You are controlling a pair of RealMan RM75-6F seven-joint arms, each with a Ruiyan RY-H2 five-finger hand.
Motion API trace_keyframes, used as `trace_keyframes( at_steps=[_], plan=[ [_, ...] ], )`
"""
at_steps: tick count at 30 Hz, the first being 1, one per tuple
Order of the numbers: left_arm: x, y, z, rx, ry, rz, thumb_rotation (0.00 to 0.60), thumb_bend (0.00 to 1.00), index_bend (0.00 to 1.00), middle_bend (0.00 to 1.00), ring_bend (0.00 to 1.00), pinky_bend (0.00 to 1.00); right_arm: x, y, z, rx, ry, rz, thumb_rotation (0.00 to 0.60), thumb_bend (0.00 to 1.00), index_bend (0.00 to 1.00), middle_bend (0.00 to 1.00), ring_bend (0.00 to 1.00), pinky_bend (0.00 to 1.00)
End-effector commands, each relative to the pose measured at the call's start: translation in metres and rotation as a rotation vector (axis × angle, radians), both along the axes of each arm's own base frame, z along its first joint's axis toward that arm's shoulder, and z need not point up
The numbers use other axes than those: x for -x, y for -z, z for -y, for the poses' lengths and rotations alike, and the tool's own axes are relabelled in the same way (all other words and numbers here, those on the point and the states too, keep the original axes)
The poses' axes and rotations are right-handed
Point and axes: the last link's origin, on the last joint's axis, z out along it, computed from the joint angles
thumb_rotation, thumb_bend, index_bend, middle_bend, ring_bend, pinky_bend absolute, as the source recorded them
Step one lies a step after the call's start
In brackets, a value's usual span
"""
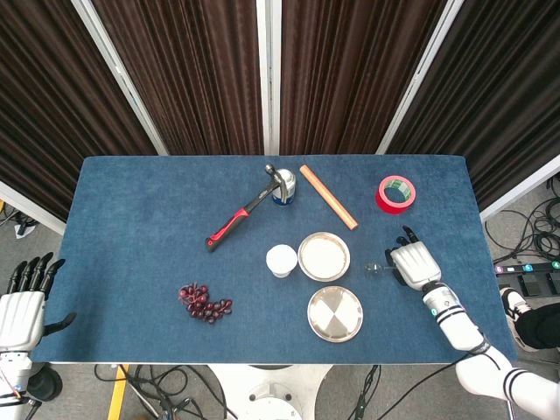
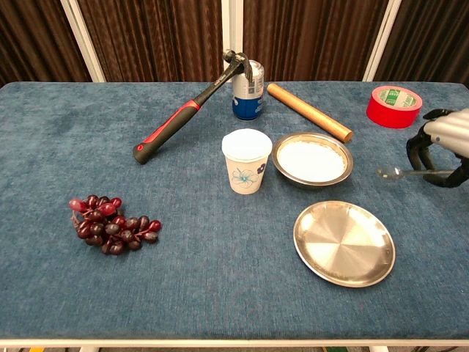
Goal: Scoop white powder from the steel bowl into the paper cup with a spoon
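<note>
The left hand [image 1: 22, 306] hangs released off the table's left edge; near centre the paper cup [image 2: 246, 161] stands just left of the powder-filled steel bowl [image 2: 312, 160]; far right, the right hand [image 2: 445, 147] grasps the spoon [image 2: 399, 173]

Red-handled hammer [image 2: 176, 119] leaning on blue can [image 2: 248, 90], wooden rod [image 2: 308, 111], red tape roll [image 2: 394, 105], grapes [image 2: 112, 224], empty steel plate [image 2: 344, 243]
</note>
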Motion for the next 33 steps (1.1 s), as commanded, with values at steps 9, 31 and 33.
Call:
trace_keyframes(
  at_steps=[9,31,33],
  plan=[
    [-0.001,-0.001,-0.001,-0.006,0.014,0.003,0.6,0.07,0.18,0.15,0.04,0.05,-0.083,-0.018,0.034,-0.109,-0.184,-0.126,0.6,0.33,0.61,0.57,0.24,0.02],
    [0.003,-0.001,0.002,-0.012,0.009,0.009,0.6,0.07,0.18,0.15,0.04,0.05,-0.144,0.037,0.068,-0.168,-0.346,-0.498,0.6,0.33,0.63,0.58,0.25,0.01],
    [0.003,-0.001,0.002,-0.012,0.009,0.01,0.6,0.07,0.18,0.15,0.04,0.05,-0.146,0.04,0.068,-0.166,-0.339,-0.505,0.6,0.33,0.63,0.58,0.25,0.0]
  ],
)
